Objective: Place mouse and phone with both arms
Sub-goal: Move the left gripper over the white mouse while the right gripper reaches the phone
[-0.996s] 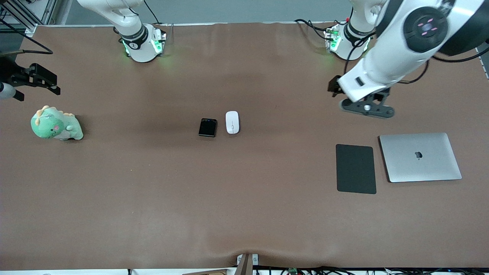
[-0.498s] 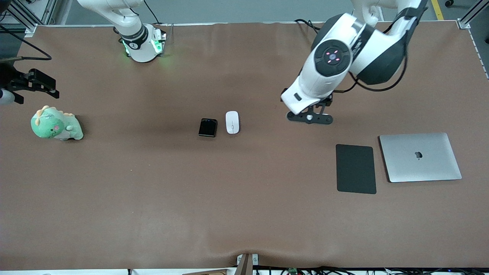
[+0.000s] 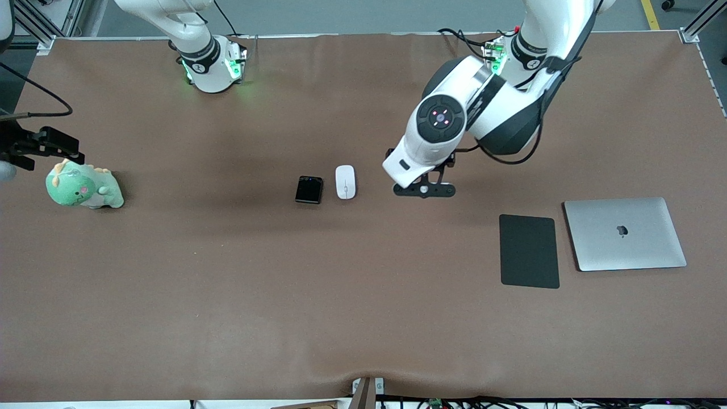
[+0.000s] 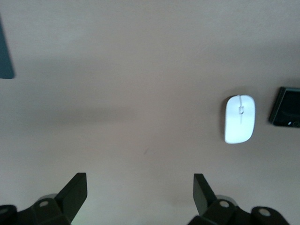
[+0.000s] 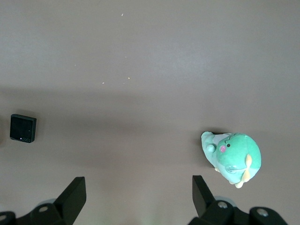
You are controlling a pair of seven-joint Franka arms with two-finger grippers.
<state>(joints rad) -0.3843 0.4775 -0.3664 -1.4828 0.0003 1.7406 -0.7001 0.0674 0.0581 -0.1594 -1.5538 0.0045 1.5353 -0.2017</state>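
One mouse (image 3: 345, 182) and one phone (image 3: 309, 189) lie side by side mid-tabletop (image 3: 363, 318), neither grasped. The left end effector (image 3: 425, 190) hovers over bare tabletop beside the mouse, jaws wide and empty, likely lining up to grasp it. The right end effector (image 3: 40, 149), also wide open and empty, hangs above one plush dinosaur (image 3: 83, 188). One mouse pad (image 3: 529, 251) and one laptop (image 3: 624, 233) probably mark the destination.

Losing most of the right arm (image 3: 42, 149) past the front view's edge; clipping the phone (image 4: 285, 107) and mouse pad (image 4: 4, 58) in the left wrist view; hiding left fingertips (image 3: 423, 190) under the wrist.
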